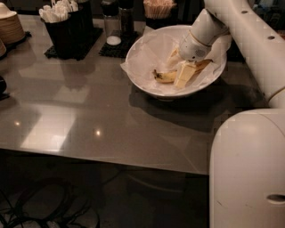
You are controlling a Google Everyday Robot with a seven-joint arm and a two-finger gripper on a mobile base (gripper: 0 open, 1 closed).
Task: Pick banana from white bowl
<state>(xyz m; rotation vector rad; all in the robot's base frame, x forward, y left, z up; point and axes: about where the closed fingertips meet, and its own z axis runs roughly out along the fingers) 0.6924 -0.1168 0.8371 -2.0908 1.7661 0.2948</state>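
Observation:
The white bowl [142,71] stands at the back right of the grey table, lined with crinkled white paper. The yellow banana [164,77] lies in its middle, dark stem end to the left. Its right part runs behind the near finger and shows again further right. My gripper [178,66] reaches down into the bowl from the right. Its pale yellow fingers [184,75] stand apart, one in front of the banana and one behind it. The jaws are open around the banana's middle.
Black holders with white utensils [62,26], a shaker [111,22] and a cup of sticks [158,9] line the table's back edge. A stack of tan plates [10,26] sits at the far left. My white base [247,169] fills the lower right.

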